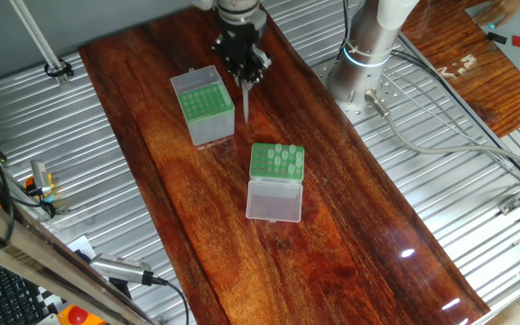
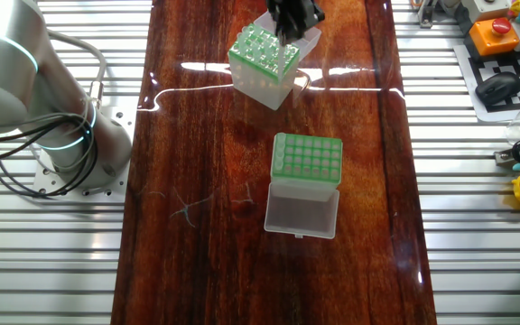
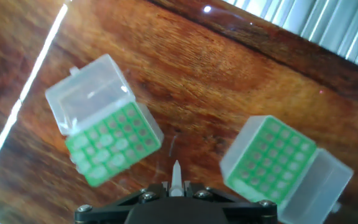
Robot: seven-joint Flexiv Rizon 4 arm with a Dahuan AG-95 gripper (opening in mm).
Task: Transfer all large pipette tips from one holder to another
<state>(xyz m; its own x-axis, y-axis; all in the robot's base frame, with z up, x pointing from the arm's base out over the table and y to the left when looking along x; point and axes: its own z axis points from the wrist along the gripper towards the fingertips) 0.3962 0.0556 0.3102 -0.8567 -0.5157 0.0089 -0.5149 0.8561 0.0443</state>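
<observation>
Hand view shows it — hand [image 3: 176, 186] clamps tip [image 3: 176, 174].

The hand view is fairly sharp, so the rack holes of the clear-lidded holder [image 3: 107, 134] at 9 o'clock stand apart and its tips can be made out. The gripper [image 3: 176, 190] is cut by the bottom edge at 6 o'clock. In the other fixed view, the top edge crops the gripper [image 2: 293, 20] at 12 o'clock.
</observation>
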